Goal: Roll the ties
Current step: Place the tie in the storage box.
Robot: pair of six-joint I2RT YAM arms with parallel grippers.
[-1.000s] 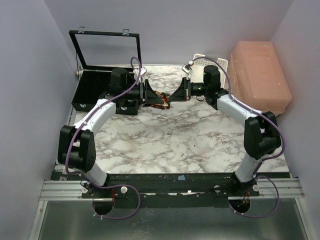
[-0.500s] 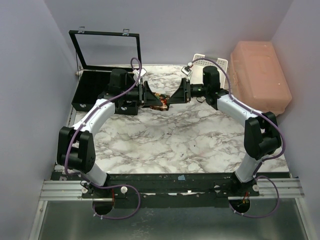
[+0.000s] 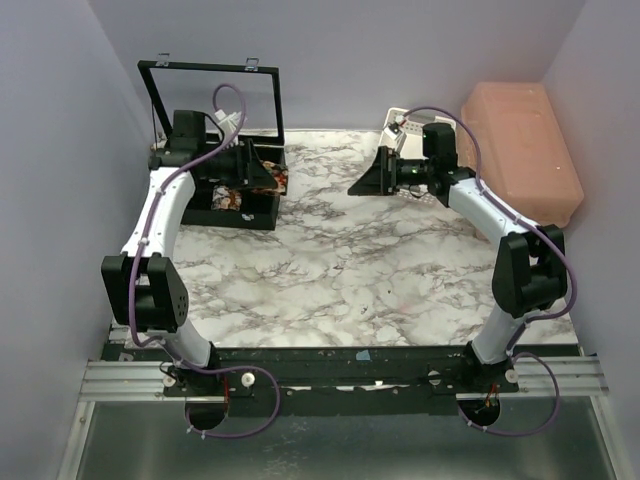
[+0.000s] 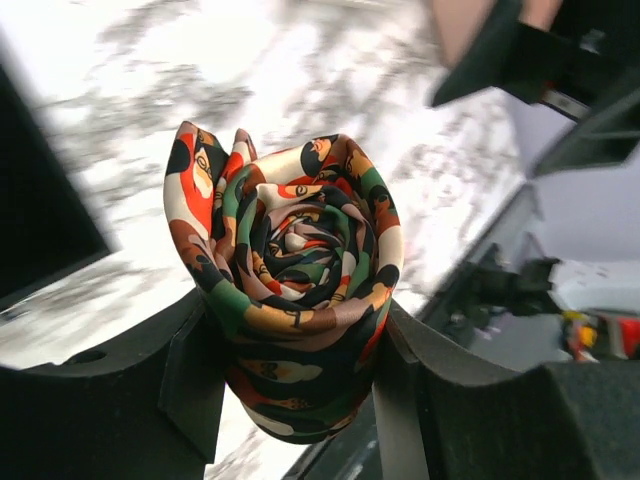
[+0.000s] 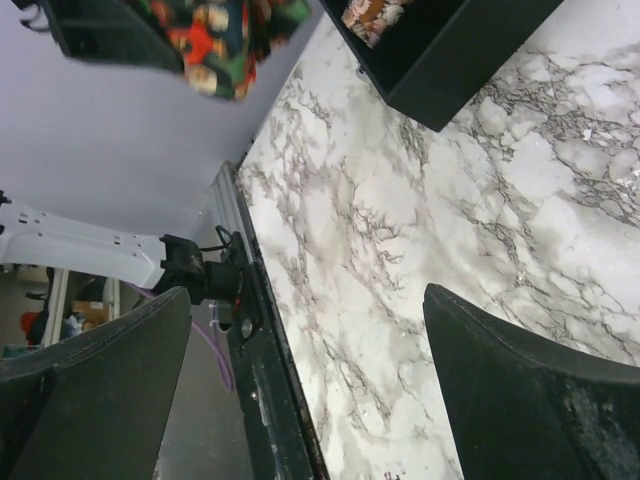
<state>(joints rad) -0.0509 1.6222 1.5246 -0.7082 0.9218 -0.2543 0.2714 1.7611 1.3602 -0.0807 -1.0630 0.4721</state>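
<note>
In the top view the left arm (image 3: 160, 210) reaches toward 10 o'clock. There a black box (image 3: 250, 214) sits on the marble worktop (image 3: 340, 280), its framed lid (image 3: 210, 67) standing open behind it. The left fingers (image 4: 190, 385) are clamped on a rolled tie (image 4: 285, 285), one black pad on each side of the roll. They hold it in the air at the box's right-hand end (from above one cannot tell whether it hangs over the inside or just past the wall). The left wrist view shows the roll end-on. It is a tight spiral of dark fabric printed in red, orange, cream and green, with its outer lap standing a little loose at 11 o'clock. A second tie (image 3: 225, 198), also patterned, lies inside the box, toward its front wall.

Further right, the right arm (image 3: 480, 205) stretches in from 3 o'clock. The right fingers (image 5: 530, 400) stand wide apart above the worktop and point toward 9 o'clock, well apart from the held roll. In the right wrist view only veined marble, the worktop's dark front edge and the floor show between them. Behind this arm, at 1 o'clock, is a white basket (image 3: 402, 116). At 2 o'clock a pink plastic tub (image 3: 520, 150) sits against the wall.
</note>
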